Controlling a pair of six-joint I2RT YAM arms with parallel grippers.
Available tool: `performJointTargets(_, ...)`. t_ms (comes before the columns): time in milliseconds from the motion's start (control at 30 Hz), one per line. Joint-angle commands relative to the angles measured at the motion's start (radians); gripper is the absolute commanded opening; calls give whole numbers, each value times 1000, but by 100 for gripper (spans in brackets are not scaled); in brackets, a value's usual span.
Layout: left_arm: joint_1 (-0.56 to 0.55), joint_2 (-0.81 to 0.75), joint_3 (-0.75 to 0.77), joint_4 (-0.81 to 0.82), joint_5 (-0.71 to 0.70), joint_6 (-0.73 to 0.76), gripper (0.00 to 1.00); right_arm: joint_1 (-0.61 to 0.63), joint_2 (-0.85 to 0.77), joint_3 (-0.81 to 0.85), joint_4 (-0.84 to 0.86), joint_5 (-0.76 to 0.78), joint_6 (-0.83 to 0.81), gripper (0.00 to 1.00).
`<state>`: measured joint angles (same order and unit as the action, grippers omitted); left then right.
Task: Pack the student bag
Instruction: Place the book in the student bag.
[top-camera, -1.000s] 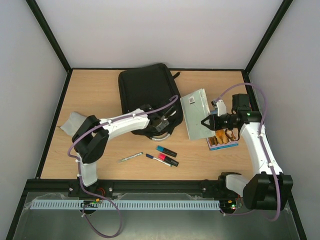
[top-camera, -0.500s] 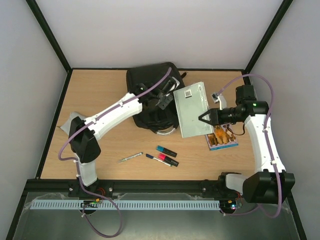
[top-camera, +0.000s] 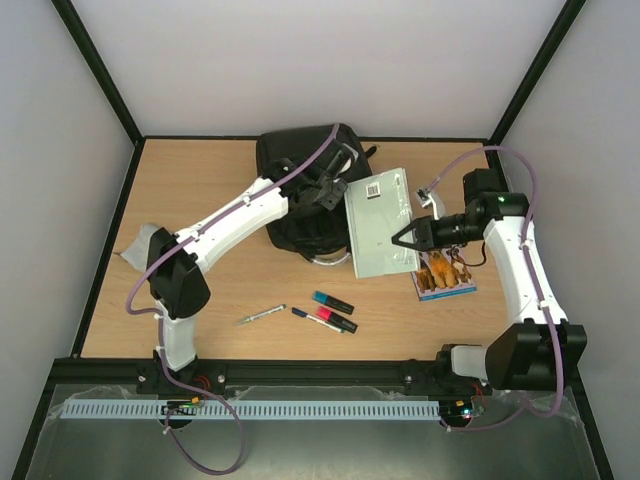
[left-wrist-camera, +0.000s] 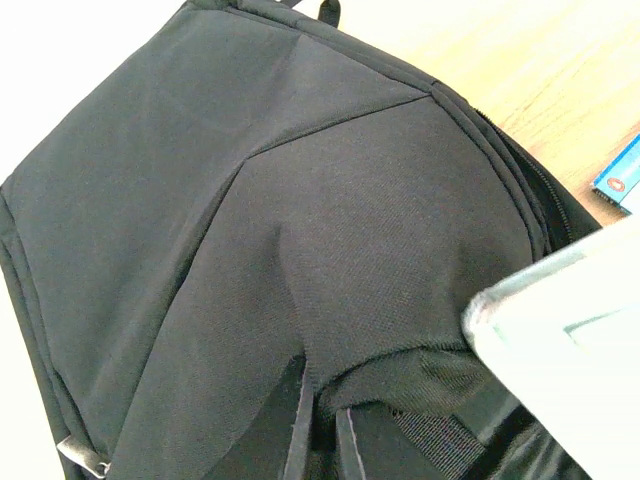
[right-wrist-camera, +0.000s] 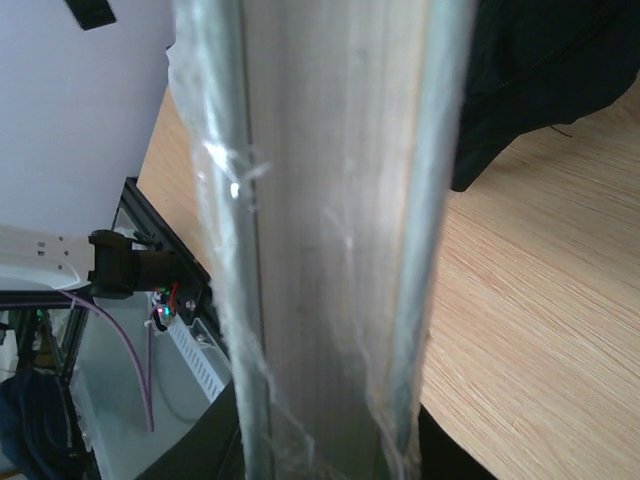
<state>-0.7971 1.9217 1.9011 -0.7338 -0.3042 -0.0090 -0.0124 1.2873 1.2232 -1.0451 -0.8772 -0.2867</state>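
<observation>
Fingers of the left gripper (top-camera: 330, 190) are clenched on a fold of the bag (top-camera: 300, 160), at the edge nearest the book, holding the fabric up. In the wrist view I cannot see the pads themselves, only cloth drawn into a ridge toward the lens. The right gripper (top-camera: 400, 240) is clamped on the near edge of a grey, film-wrapped book (top-camera: 380, 215), carried clear of the table (top-camera: 200, 190) with its far corner just at the bag. The bag sits at the back centre of the table, partly raised. Hazards, in my judgement: the book is held by one edge only and the film looks slick, so it may pivot or slide out if its corner meets resistance. That corner could catch on the zip or rim rather than enter, since I cannot confirm how wide the mouth stands. The left pinch is on loose cloth, and if it slips the mouth would fall shut under the book. The two grippers are near each other, so a careless push risks contact. Surface: light wood-grain board, flat, black-rimmed. On it lie a second book (top-camera: 447, 280) just beside the right gripper, markers (top-camera: 332, 302) and a pen (top-camera: 262, 314) near the front, and a grey pouch (top-camera: 140, 243) at the left edge. White walls (top-camera: 320, 60) and a black frame (top-camera: 100, 72) enclose the cell.
</observation>
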Motion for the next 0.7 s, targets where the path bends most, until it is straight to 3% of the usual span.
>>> performJointTargets(0, 16, 38, 52, 153, 66, -75, 2, 34, -47, 113, -66, -87, -31, 1)
performJointTargets(200, 56, 52, 86, 204, 137, -124, 2, 34, -86, 170, -91, -24, -19, 1)
performJointTargets(433, 68, 51, 141, 193, 146, -137, 2, 37, -40, 101, -106, -33, -25, 1)
performJointTargets(667, 93, 50, 139, 207, 139, -143, 2, 61, -35, 154, -144, -26, -23, 1)
